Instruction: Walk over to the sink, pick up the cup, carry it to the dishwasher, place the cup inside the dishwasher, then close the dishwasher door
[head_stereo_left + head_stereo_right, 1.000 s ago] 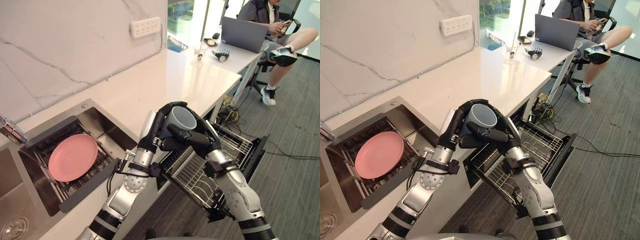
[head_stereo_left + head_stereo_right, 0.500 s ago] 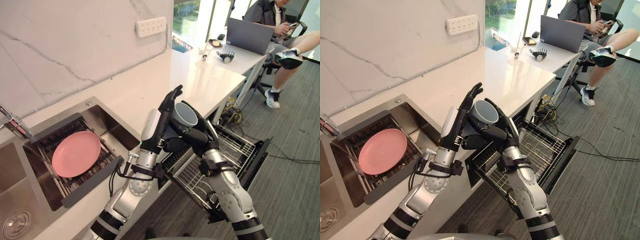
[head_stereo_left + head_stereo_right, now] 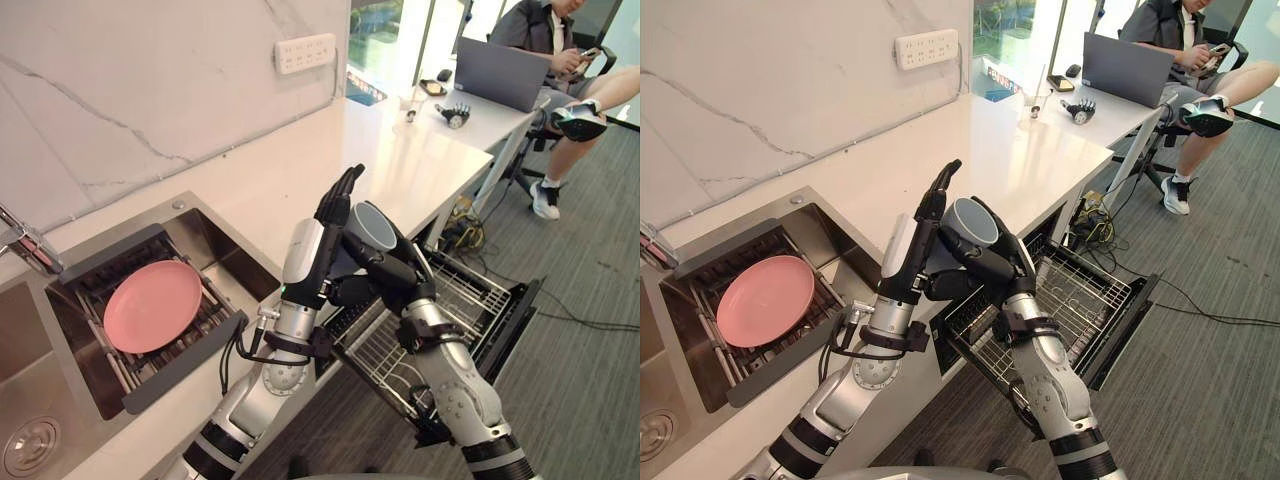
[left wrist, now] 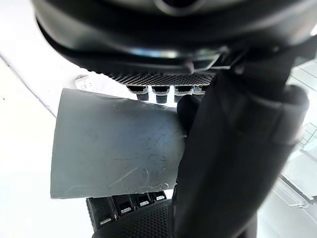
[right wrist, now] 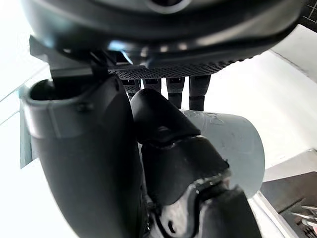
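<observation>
A grey cup is held above the counter edge, its mouth tilted up and to the right. My right hand is shut on it, thumb and fingers wrapped round its wall. My left hand stands just to the cup's left with straight fingers pointing up, open, close beside the cup. Below the two hands the dishwasher rack is pulled out over the lowered dishwasher door.
A pink plate lies on a rack in the sink at the left. The white counter runs back to a desk with a laptop, where a person sits. Grey floor lies to the right.
My left hand has let go of the cup: its fingers uncurled and now point straight up beside it. The right hand keeps its hold on the cup.
</observation>
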Available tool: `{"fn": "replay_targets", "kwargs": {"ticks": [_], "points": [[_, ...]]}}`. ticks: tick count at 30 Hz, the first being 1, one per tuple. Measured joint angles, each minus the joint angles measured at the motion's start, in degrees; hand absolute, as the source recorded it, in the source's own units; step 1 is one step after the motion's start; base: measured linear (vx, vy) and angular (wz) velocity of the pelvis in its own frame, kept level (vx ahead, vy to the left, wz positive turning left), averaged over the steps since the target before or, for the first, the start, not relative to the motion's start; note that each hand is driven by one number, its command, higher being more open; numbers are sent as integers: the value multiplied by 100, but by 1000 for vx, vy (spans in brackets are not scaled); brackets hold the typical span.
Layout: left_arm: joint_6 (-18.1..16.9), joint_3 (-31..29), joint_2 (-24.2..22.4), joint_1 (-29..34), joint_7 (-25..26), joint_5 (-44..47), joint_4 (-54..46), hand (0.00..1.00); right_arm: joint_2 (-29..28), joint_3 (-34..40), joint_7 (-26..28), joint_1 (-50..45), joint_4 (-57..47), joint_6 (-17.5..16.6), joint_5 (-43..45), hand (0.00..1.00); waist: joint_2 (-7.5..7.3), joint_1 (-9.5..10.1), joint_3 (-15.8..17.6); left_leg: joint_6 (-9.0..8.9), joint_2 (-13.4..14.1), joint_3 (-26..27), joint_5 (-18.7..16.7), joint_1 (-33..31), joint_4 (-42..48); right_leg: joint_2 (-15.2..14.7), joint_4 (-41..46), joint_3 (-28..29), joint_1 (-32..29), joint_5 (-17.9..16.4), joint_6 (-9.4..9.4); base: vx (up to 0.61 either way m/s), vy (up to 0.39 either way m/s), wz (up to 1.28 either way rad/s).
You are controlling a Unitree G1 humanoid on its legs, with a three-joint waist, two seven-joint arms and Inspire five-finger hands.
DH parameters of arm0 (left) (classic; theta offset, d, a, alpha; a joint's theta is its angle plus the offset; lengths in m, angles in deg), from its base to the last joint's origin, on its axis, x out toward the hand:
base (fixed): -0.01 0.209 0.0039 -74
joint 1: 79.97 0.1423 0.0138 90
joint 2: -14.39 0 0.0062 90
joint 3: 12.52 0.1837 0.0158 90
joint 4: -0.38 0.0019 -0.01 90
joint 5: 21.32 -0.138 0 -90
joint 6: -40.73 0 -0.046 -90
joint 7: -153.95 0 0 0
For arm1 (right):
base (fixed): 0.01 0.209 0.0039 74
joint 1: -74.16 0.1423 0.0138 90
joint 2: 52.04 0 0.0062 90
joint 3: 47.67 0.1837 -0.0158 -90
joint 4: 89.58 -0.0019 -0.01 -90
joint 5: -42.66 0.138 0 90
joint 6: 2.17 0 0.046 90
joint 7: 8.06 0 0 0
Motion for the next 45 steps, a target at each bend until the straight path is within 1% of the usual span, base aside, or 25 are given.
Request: {"fn": "replay_targets", "kwargs": {"ticks": [1,3,5,7,8,12,21,22,23,24,25,26,27,28,29,30,31,33,34,36,38,39,42,44,45], "points": [[0,21,-1,0,22,-5,0,100,-7,-9,-111,0,0,-83,-188,0,0,2,0,0,0,0,1,0,0,0,0,-1,0,0,0,0,0,0],[-56,161,-14,0,97,-7,-1,100,-64,46,-545,21,0,-303,-558,0,-14,8,-10,1,0,2,2,0,0,0,1,-1,0,2,0,0,0,0],[-169,255,-31,0,114,-94,-8,100,-71,196,-835,51,21,-357,-715,0,-24,10,-16,2,0,7,3,0,0,-1,1,3,-1,4,1,0,0,0],[-337,411,-34,2,113,-109,-152,100,-101,442,-1085,93,147,-397,-739,0,-27,8,-17,2,0,12,3,0,0,-1,1,10,-4,7,3,0,0,0],[-492,487,-61,2,113,-119,-321,100,-110,619,-1222,124,280,-408,-737,0,-27,3,-17,2,0,18,3,0,0,0,0,16,-6,9,3,0,0,0],[-950,530,-172,-24,132,-220,-719,100,-108,1059,-1556,124,500,-457,-734,0,-24,-8,-20,2,18,32,3,2,-1,20,-13,50,-13,24,-5,0,0,-4],[-1002,517,-85,34,90,-161,-545,100,-183,1455,-1835,223,500,-862,-862,0,-19,-4,-22,-13,41,45,14,0,-5,44,-42,67,-12,46,-15,0,0,-1],[-1035,498,-70,115,-143,275,-545,100,-189,1606,-1918,225,498,-932,-1000,0,-19,-1,-22,-13,39,45,13,-3,-6,42,-50,67,-10,48,-11,0,0,0],[-1043,491,-71,132,-213,414,-546,100,-192,1647,-1927,226,498,-932,-1030,0,-19,0,-22,-13,38,45,13,-5,-6,41,-50,66,-10,49,-11,0,0,0],[-1065,464,-74,225,-568,1108,-546,100,-199,1807,-1965,225,498,-932,-1142,0,-19,0,-22,-13,37,46,13,-10,-6,40,-51,65,-12,49,-10,0,0,0],[-1064,435,-81,284,-763,1457,-545,100,-203,1893,-1977,225,498,-933,-1180,0,-19,-1,-22,-13,37,46,13,-15,-6,40,-52,65,-14,49,-10,0,0,0],[-996,408,-83,396,-1232,2363,-543,100,-204,2090,-1987,225,498,-934,-1200,0,-19,-1,-22,-13,36,48,13,-24,-8,40,-53,65,-18,50,-9,0,0,0],[-832,386,-84,517,-1671,3209,-538,100,-204,2301,-1987,225,498,-935,-1204,0,-19,-2,-22,-13,36,51,13,-37,-27,40,-53,65,-17,50,-9,0,0,0],[-726,383,-84,573,-1875,3588,-526,100,-204,2397,-1989,224,499,-934,-1207,0,-19,-4,-22,-13,36,53,13,-40,-28,39,-53,64,-18,50,-9,0,0,0],[-443,394,-91,711,-2280,4350,-504,100,-203,2590,-1986,219,499,-935,-1215,0,-19,-7,-22,-13,35,55,13,-41,-29,38,-53,64,-18,50,-8,0,0,0],[-63,385,-103,842,-2721,5030,-440,100,-202,2771,-1977,208,499,-935,-1228,0,-19,-8,-21,-13,34,54,13,-42,-30,37,-53,63,-18,50,-8,0,0,0],[151,387,-105,887,-2927,5327,-368,100,-201,2833,-1976,201,502,-935,-1229,0,-19,-6,-22,-13,34,52,13,-43,-31,36,-53,60,-17,50,-8,0,0,0],[887,405,-108,1097,-3535,5960,105,100,-194,3036,-1930,194,573,-949,-1230,0,-19,-24,-22,-13,33,44,13,-45,-32,34,-52,59,-18,50,-8,0,0,0],[1070,417,-111,1157,-3688,6071,258,100,-186,3062,-1899,186,617,-969,-1230,0,-19,-29,-21,-13,33,37,13,-45,-32,34,-52,59,-18,50,-8,0,0,0],[1639,435,-108,1470,-4090,6264,713,100,-137,3142,-1730,47,697,-972,-1230,0,-19,-26,-21,-13,38,25,10,-65,-33,35,-61,48,-22,49,-8,0,0,2],[1814,408,-99,1668,-4228,6308,967,100,-118,3170,-1611,-51,762,-971,-1230,0,-19,-17,-21,-14,39,16,10,-81,-34,35,-71,34,-27,49,-8,0,0,4],[1917,322,-98,1821,-4282,6291,1249,100,-117,3192,-1433,-109,883,-961,-1229,0,-19,-11,-20,-14,39,14,9,-91,-34,35,-90,28,-27,50,-9,0,0,0],[1925,-32,-100,2010,-4318,6049,1720,100,-119,3137,-1077,-319,955,-840,-1229,0,-13,3,-11,-22,37,-5,5,-124,-34,36,-102,-17,-41,47,-5,0,-1,6],[1906,-407,-99,2107,-4292,5856,2024,100,-119,2985,-890,-408,1091,-720,-1230,0,-7,0,11,-23,35,-25,6,-131,-34,35,-105,-40,-39,44,-2,1,-6,7],[1849,-628,-99,2145,-4256,5690,2289,100,-127,2865,-767,-473,1218,-597,-1242,0,-4,2,15,-22,30,-54,7,-136,-34,33,-113,-73,-28,39,2,5,-8,11]]}}
